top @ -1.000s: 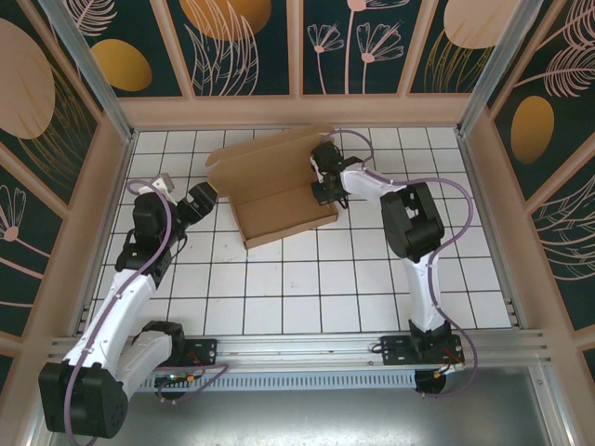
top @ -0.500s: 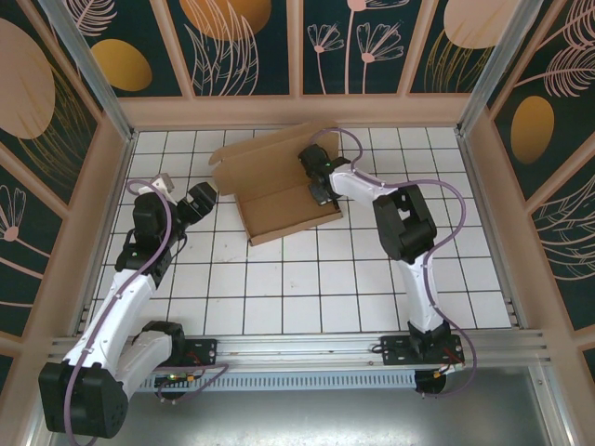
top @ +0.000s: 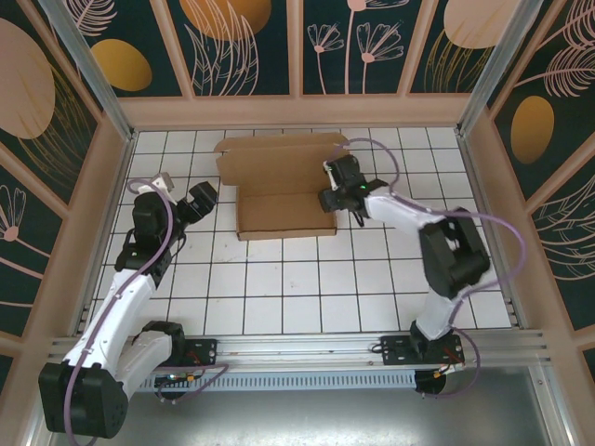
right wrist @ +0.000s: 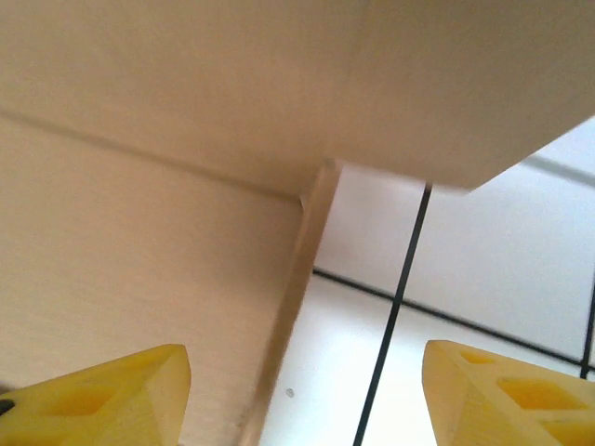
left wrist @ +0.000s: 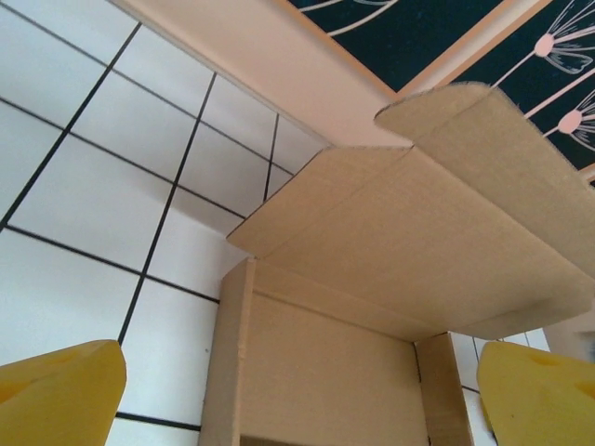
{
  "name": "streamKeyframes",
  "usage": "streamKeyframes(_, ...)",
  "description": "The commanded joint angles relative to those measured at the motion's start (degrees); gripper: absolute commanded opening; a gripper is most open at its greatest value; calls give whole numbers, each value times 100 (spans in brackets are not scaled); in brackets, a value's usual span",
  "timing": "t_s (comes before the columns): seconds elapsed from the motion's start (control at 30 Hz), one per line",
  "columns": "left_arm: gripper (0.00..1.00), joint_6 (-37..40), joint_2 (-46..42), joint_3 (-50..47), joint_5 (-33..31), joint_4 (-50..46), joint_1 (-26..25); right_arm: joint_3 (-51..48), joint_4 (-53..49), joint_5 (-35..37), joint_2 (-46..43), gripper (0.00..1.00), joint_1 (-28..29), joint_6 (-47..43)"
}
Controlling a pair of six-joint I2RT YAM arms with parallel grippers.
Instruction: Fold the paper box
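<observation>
box [top: 284, 190]: on tabletop [top: 297, 279], lid raised | left hand [top: 204, 195]: spread, left of box, apart | right hand [top: 331, 197]: spread, at box's right wall

Paper box [right wrist: 139, 186] is seen close up, with a flap overhanging its low side wall. Yellow fingers [right wrist: 102, 400] of the right gripper [right wrist: 307, 400] are spread apart with nothing clamped. The white gridded table [right wrist: 521, 269] is seen at right.

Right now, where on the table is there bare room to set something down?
The wide band of tiles between the box and the near rail is free. It is crowded on both sides of the box, where the left gripper and right gripper sit close.
</observation>
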Motion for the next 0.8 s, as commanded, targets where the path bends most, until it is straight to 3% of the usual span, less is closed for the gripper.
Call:
streamKeyframes(0.0,98,475,-80,517,-225,-64,-3,-945,2090,-600,-1185,67,-111,256)
streamKeyframes(0.07,98,643,-63,734,-513,-96,-3,-1810,3452,-1019,-1781,66,-169,121)
streamKeyframes(0.17,98,922,-28,850,-797,290,-3,-2907,5356,-1089,-2285,59,-144,-526)
streamKeyframes(0.27,92,607,98,611,-1773,914,-3,-2718,5043,-986,-2445,64,-258,-583)
streamKeyframes(0.37,99,1612,296,417,-1539,1651,5,-2887,5442,-1737,-2417,64,-567,-751)
streamKeyframes(0.5,98,2012,733,379,-1418,2077,34,-2878,5995,-2087,-1948,65,-1222,-813)
streamKeyframes(0.67,98,1358,1550,689,-1682,1974,359,-2763,6827,-3967,-1012,64,-2209,-1397)
streamKeyframes(0.77,98,1152,1888,811,-1682,2240,452,-2338,6700,-5062,-442,64,-2428,-1777)
